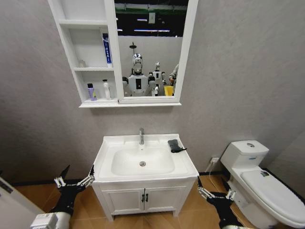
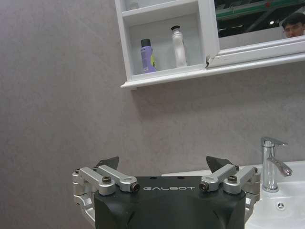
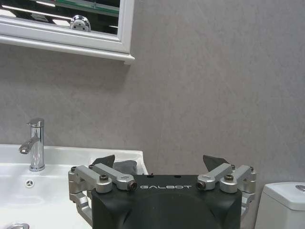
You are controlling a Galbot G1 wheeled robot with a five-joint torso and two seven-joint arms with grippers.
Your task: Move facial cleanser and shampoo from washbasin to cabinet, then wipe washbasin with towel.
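- Left claw: fingers spread wide, holding nothing, low beside the washbasin's left front corner. "GALBOT" reads on its black body in the left wrist view.
- Right claw: also spread, empty, low off the washbasin's right front corner, between it and the toilet. Same "GALBOT" lettering.
- Towel: dark, folded, on the washbasin's back right rim, just right of the tap; partly hidden behind a finger in the right wrist view.
- Cabinet on the wall above the washbasin: purple bottle and white bottle on bottom shelf; blue-white tube on mid shelf, its print too small to read.
- Small item at mid shelf's left, can't make out.
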